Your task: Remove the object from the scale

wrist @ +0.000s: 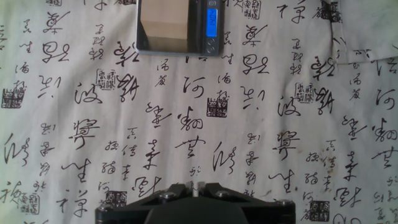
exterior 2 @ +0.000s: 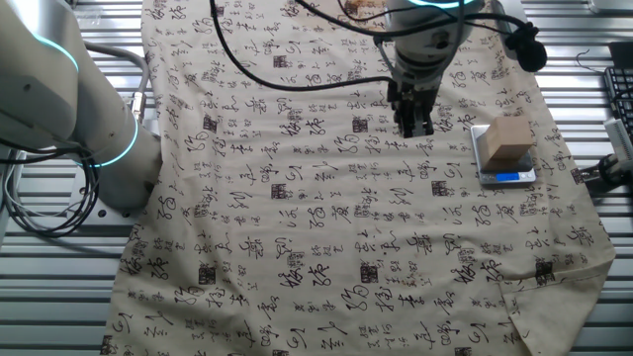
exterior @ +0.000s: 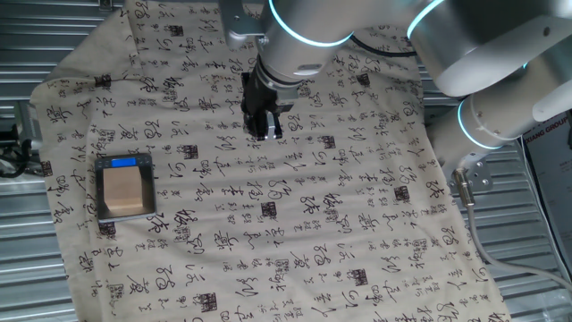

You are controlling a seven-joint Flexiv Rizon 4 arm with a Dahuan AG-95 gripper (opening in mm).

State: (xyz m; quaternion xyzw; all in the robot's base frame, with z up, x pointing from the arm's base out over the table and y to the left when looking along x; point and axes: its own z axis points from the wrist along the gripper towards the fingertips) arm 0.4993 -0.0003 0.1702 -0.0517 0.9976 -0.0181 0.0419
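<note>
The tan wooden block (exterior: 122, 190) lies on the dark scale (exterior: 100, 211) at the left of the cloth, with the blue display (exterior: 125, 163) at the scale's far end. In the other fixed view the block (exterior 2: 509, 141) sits on the scale (exterior 2: 507, 178) at the right. In the hand view the block (wrist: 165, 22) and the scale (wrist: 180, 50) are at the top edge. My gripper (exterior: 264, 134) hovers over the middle of the cloth, well apart from the scale, fingers together and empty. It also shows in the other fixed view (exterior 2: 413, 129) and the hand view (wrist: 194, 185).
A beige cloth with black calligraphy (exterior: 295, 224) covers the table. A metal slatted surface (exterior: 27, 54) surrounds it. The arm's base (exterior 2: 99, 138) and cables (exterior 2: 40, 208) stand beside the cloth. A keyboard edge (exterior 2: 621, 99) is at the far right.
</note>
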